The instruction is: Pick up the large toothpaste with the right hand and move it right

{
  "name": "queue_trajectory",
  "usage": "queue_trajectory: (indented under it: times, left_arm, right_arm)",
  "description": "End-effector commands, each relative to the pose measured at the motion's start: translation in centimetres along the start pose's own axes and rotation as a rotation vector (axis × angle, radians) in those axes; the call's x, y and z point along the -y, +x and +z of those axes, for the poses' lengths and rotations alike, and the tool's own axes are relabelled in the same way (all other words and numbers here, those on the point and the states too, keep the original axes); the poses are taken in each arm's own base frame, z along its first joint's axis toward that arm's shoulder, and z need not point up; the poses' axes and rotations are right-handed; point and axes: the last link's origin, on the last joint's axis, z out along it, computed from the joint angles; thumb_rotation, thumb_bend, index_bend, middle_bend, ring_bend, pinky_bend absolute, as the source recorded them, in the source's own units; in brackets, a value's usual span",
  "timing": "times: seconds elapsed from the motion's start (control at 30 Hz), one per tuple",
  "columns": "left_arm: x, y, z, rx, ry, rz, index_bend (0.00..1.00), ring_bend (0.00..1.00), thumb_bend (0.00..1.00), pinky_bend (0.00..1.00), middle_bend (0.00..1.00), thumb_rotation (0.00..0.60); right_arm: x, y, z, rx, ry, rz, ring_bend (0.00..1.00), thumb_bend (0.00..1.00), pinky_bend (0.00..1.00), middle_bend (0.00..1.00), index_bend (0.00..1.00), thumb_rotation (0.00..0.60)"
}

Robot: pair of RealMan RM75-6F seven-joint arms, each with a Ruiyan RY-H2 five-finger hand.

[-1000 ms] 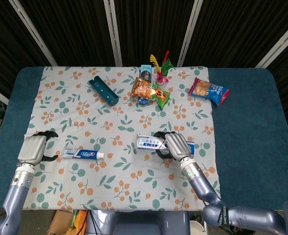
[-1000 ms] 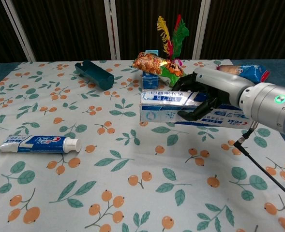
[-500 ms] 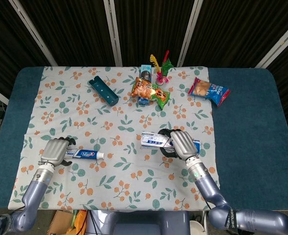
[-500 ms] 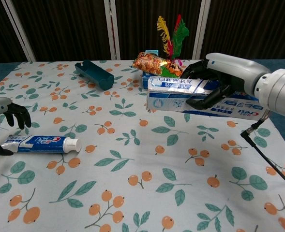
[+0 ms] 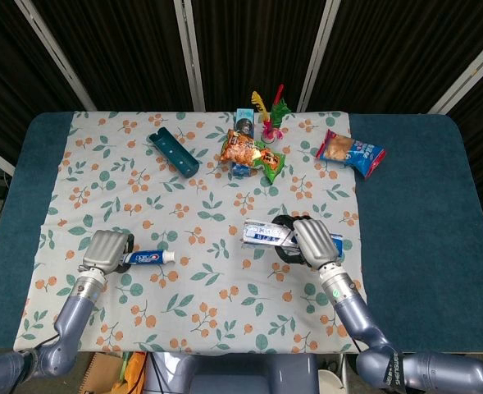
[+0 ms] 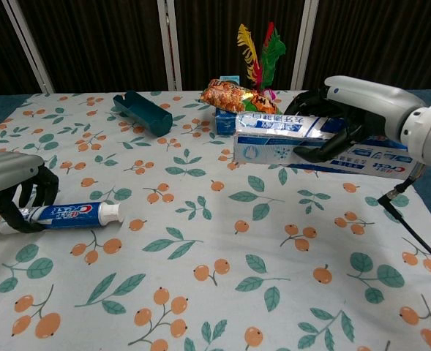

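While my right hand (image 6: pixel 347 117) has its fingers (image 6: pixel 319 152) wrapped around the large toothpaste box (image 6: pixel 288 137), lifted off the bench (image 5: pixel 421 213), my left hand (image 6: pixel 10 183) curls over the small tube (image 6: pixel 72 214).

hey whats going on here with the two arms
The right hand grips the large toothpaste box and holds it lifted off the floral tablecloth, near the cloth's right side. The left hand is curled over the tail end of a small toothpaste tube that lies flat on the cloth. At the back sit a teal holder, snack bags and a feathered toy, untouched.
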Motion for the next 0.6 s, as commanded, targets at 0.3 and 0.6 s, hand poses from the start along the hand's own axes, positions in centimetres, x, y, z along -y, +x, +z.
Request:
queue_trajectory:
  times: [0.3, 0.6]
  left_arm:
    - [-0.4, 2.7, 0.3, -0.103, -0.040, 0.026, 0.66, 0.64, 0.47, 0.65, 0.70, 0.600]
    - [-0.8, 11.2, 1.2, -0.328, -0.163, 0.149, 0.66, 0.64, 0.47, 0.65, 0.70, 0.600]
  right_arm:
    - [0.0, 1.4, -0.7, -0.033, 0.009, 0.015, 0.40, 0.39, 0.33, 0.47, 0.43, 0.600]
    - [0.6, 3.4, -1.5, -0.075, 0.018, 0.052, 0.41, 0.39, 0.33, 0.47, 0.43, 0.600]
